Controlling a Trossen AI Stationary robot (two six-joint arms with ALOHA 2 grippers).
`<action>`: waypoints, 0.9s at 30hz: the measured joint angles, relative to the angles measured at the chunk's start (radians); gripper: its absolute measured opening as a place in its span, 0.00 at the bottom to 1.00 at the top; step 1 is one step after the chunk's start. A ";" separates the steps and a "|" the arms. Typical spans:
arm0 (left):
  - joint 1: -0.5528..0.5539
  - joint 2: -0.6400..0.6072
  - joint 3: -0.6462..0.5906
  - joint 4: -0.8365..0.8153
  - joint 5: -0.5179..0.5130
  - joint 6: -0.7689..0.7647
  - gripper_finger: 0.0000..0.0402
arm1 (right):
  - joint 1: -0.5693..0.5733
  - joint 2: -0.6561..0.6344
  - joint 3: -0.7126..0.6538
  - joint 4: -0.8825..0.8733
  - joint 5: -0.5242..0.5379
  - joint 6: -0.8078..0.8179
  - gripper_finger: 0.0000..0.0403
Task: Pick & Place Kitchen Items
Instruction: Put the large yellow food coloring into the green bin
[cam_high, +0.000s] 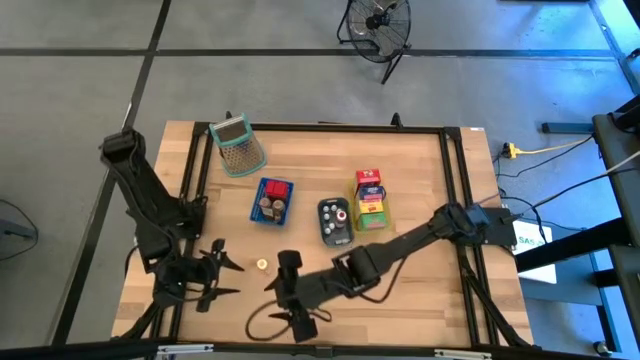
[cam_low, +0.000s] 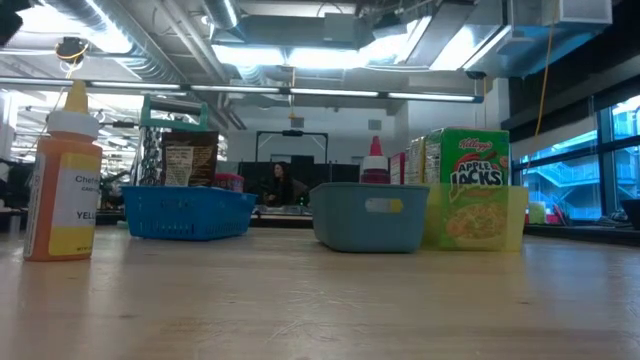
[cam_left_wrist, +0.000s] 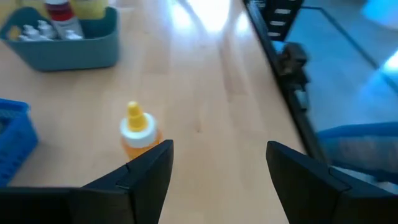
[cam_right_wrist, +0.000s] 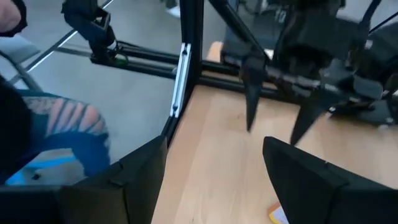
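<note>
A small orange bottle with a yellow cap (cam_high: 262, 265) (cam_left_wrist: 138, 130) (cam_low: 65, 180) stands upright on the table between both grippers. My left gripper (cam_high: 232, 277) (cam_left_wrist: 217, 168) is open, just left of the bottle, fingers pointing at it. My right gripper (cam_high: 266, 300) (cam_right_wrist: 214, 180) is open, high above the table's near part, just right of and nearer than the bottle, facing the left gripper (cam_right_wrist: 277, 118). Cartons (cam_high: 370, 198) (cam_low: 470, 185) stand in the yellow tray. A red-capped bottle (cam_low: 375, 160) (cam_left_wrist: 61, 14) stands in the grey-blue tray (cam_high: 335, 222). Brown round pieces (cam_high: 270, 205) lie in the blue tray.
The green-rimmed grater (cam_high: 238, 145) lies at the far left of the table. The blue tray (cam_high: 272, 200) (cam_low: 185, 212), grey-blue tray (cam_low: 370, 218) and yellow tray (cam_high: 372, 212) sit in a row mid-table. A black frame rail (cam_right_wrist: 186, 68) edges the table. Bare wood lies along the near right.
</note>
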 joint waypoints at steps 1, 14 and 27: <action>0.005 0.008 -0.002 -0.006 -0.013 0.001 0.63 | 0.011 0.000 0.000 0.009 0.022 -0.001 0.67; 0.085 0.154 -0.053 0.008 -0.110 -0.064 0.63 | 0.062 0.000 0.000 0.089 0.209 0.202 0.67; 0.165 0.307 -0.053 0.147 -0.149 -0.052 0.63 | 0.062 0.000 0.000 0.089 0.208 0.245 0.67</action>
